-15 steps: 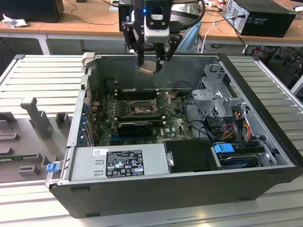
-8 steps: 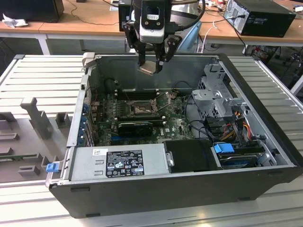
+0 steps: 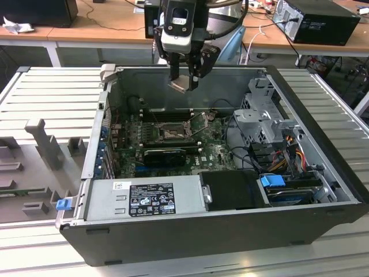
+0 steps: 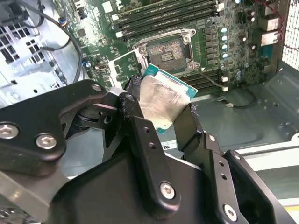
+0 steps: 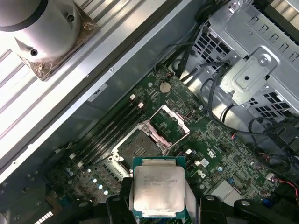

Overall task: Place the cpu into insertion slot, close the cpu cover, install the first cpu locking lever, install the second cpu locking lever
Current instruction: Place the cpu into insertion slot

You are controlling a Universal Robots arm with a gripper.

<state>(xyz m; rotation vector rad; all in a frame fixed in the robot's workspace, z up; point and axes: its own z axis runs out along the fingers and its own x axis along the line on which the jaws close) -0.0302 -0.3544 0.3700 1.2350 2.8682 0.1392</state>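
**Cpu** (image 4: 164,98): flat square chip with a dull silver-beige metal top and a thin teal-green border. It is clenched by two opposite edges between the black fingers of the gripper (image 3: 183,81). It hangs tilted in the air over the open computer case (image 3: 230,231) (well apart from the board below).

**Insertion slot** (image 5: 135,147): dark square socket with a bright metal rim, bare, set in the green motherboard (image 3: 216,151).

**Cpu cover** (image 4: 125,66): thin silver frame plate, swung up and standing open along one edge of the slot.

**Memory slots** (image 4: 163,14): long, black and ribbed, lying just beside the socket.

**Room:** there is open air straight over the socket. A grey perforated steel drive cage (image 3: 262,112) and loose cables (image 3: 291,153) crowd the exterior view's right.
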